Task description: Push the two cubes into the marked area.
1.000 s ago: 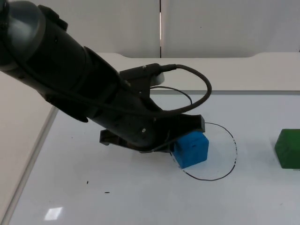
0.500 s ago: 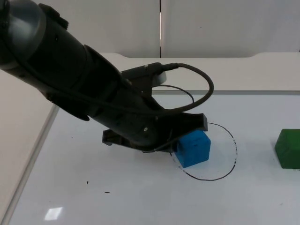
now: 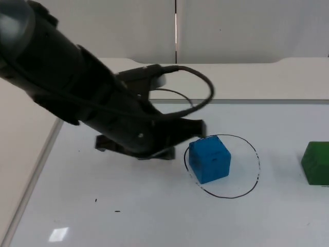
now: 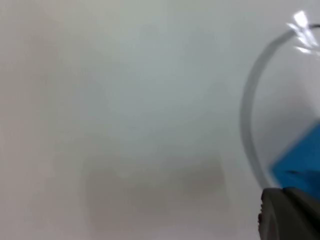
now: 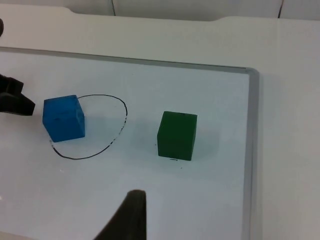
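A blue cube [image 3: 209,158] stands inside the black hand-drawn circle [image 3: 255,164], close to its left side. My left gripper [image 3: 194,129] sits just left of and behind the cube, with a small gap between them. A green cube [image 3: 316,162] stands outside the circle at the right edge of the top view. In the right wrist view the blue cube [image 5: 63,118] sits in the circle [image 5: 122,112], the green cube [image 5: 177,135] stands to its right, and the left gripper [image 5: 15,100] is beside the blue cube. My right gripper [image 5: 129,216] waits high above, short of both cubes. The blurred left wrist view catches the blue cube [image 4: 300,160].
The cubes rest on a white board whose raised grey rim [image 5: 252,125] runs past the green cube. The grey partition wall [image 3: 231,25] closes the back. My left arm [image 3: 77,98] lies across the board's left half.
The left gripper first nudged the blue cube slightly right, then drew back to the left, opening a gap. The green cube has not moved.
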You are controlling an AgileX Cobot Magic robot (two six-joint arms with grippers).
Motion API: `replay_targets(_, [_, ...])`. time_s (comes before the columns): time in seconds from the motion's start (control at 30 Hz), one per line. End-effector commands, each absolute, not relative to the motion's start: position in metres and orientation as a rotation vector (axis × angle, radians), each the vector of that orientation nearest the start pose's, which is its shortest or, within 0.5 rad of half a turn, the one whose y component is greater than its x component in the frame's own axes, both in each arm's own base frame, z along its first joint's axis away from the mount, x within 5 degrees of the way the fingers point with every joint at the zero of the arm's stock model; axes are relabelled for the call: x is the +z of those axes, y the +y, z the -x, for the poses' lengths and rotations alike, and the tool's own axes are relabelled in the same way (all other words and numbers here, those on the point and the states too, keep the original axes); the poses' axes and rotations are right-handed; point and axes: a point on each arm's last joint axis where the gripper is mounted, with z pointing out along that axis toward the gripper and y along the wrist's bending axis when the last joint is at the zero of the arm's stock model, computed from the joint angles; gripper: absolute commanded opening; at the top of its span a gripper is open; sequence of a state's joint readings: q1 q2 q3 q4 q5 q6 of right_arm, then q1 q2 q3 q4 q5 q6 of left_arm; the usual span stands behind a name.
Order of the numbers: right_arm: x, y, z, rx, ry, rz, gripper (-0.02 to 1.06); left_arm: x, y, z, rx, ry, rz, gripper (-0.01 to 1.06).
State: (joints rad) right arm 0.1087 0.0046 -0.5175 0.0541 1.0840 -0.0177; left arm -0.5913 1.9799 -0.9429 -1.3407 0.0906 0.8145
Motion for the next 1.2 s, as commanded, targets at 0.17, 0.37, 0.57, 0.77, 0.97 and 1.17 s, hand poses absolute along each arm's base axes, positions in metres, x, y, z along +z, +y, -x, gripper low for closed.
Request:
replay_targets(0.17, [0.280, 0.003, 0.008, 0.109, 2.044, 0.131, 1.05, 0.124, -0.156, -0.305, -0.483, 2.576, -0.007, 0.00])
replay_targets(0.37, [0.280, 0.003, 0.008, 0.109, 2.044, 0.131, 1.05, 0.167, -0.116, -0.303, -0.470, 2.464, 0.004, 0.00])
replay_targets(0.57, [0.280, 0.003, 0.008, 0.107, 2.043, 0.132, 1.05, 0.200, -0.090, -0.296, -0.432, 2.353, 0.035, 0.00])
replay_targets(0.77, [0.280, 0.003, 0.008, 0.107, 2.043, 0.132, 1.05, 0.235, -0.060, -0.286, -0.403, 2.236, 0.084, 0.00])
replay_targets(0.97, [0.280, 0.003, 0.008, 0.107, 2.043, 0.132, 1.05, 0.260, -0.035, -0.277, -0.381, 2.160, 0.120, 0.00])
replay_targets(1.17, [0.280, 0.003, 0.008, 0.107, 2.043, 0.132, 1.05, 0.283, -0.013, -0.262, -0.347, 2.100, 0.127, 0.00])
